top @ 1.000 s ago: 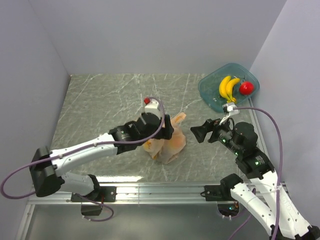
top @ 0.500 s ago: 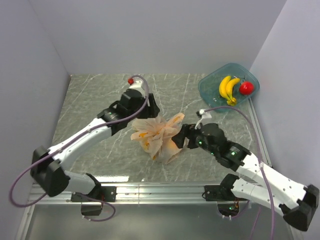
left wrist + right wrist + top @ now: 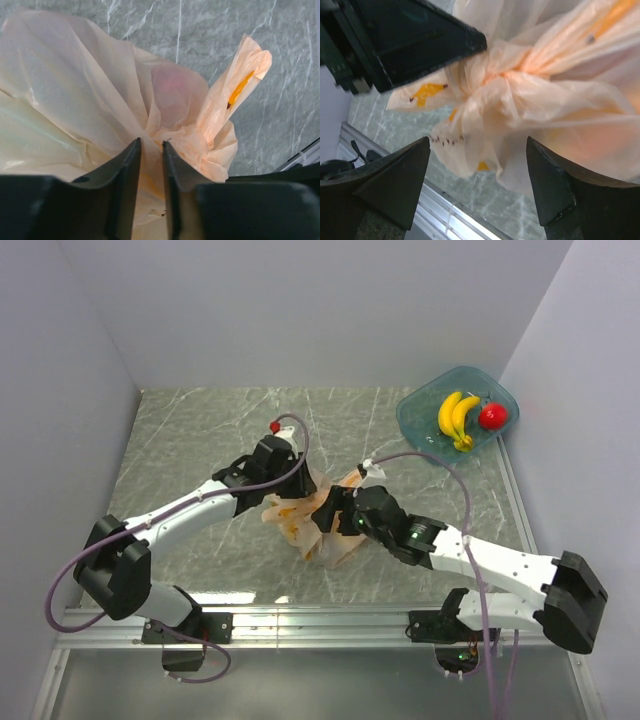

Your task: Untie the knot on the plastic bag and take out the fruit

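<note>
On the left side of the worktop (image 3: 200, 430) the left arm reaches in toward the middle. Its left tool (image 3: 151, 145) has both fingers brought nearly together, pinching a fold of thin film just below the knot (image 3: 492, 75). At the centre the plastic bag (image 3: 330, 540) sits on the worktop, closed, with its ears bunched into that small lump at the mouth. A round pinkish form shows through the film, which I judge to be the fruit (image 3: 172, 95) inside. To the right of the bag, the right tool (image 3: 477, 150) has its fingers spread wide, one on each side of the knot and not touching it. Farther right, in the back corner and well apart from the bag, a teal tub (image 3: 418, 425) holds bananas (image 3: 455, 415) and a red fruit (image 3: 491, 417). The step in hand seems to be the untying itself: one side anchors the bag and the other prepares to take the knot. The next move probably calls for the right tool to close on one free ear and pull it away from the left grip. The pull must be gentle, because such film tears or slips easily.
</note>
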Robot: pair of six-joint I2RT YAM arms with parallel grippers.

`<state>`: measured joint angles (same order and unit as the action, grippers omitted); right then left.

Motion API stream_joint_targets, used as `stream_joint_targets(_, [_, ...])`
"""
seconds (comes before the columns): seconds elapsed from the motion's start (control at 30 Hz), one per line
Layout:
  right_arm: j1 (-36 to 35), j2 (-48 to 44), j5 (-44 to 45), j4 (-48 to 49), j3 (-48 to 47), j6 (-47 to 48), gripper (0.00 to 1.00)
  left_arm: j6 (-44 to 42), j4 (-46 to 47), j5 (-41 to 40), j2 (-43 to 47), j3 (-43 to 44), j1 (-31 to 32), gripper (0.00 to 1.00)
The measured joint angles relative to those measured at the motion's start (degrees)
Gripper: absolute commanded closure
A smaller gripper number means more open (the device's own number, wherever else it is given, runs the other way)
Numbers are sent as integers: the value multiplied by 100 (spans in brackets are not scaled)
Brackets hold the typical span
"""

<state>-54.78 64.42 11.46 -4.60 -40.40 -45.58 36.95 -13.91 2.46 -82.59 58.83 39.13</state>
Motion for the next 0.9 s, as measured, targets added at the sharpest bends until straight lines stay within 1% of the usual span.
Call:
stream_joint_targets(0.03, [0,125,-31,107,-17,-28,18,26,44,28,0,-59,0,81])
stream_joint_targets(0.1, [0,382,-79,260,-81,-90,19,87,129,76,0,-192,0,91])
stream_joint_targets(0.13, [0,518,-105,358,-103,-116,21,96,151,90,0,-238,0,99])
stream_joint_targets(0.2, [0,721,-109,468,-127,-146,31,160,232,114,0,-330,-2,99])
stream_joint_targets(0.23, [0,796,-109,496,-129,-155,43,173,273,118,2,-365,-2,99])
stream_joint_targets(0.3, [0,894,-92,503,-127,-151,65,190,402,107,22,-470,-2,99])
stream_joint_targets(0.33, [2,918,-68,498,-127,-155,83,192,466,74,50,-540,-7,99])
stream_joint_targets(0.37, [2,927,-37,481,-125,-136,90,192,522,61,81,-610,-15,100])
stream_joint_targets(0.43, [37,881,39,459,-83,-109,100,236,737,26,199,-824,-92,99])
stream_joint_targets(0.53, [199,605,136,393,188,-50,100,448,1193,72,505,-1394,-472,99])
stream_joint_targets(0.7, [1123,-229,9,374,1016,208,100,1196,1899,192,1060,-2691,-1639,99])
stream_joint_targets(0.8, [1622,-649,-44,313,1327,439,100,1587,1963,238,1488,-3250,-2124,100])
stream_joint_targets(0.9, [1849,-850,-48,249,1353,708,100,1777,1823,175,2166,-3497,-2485,99])
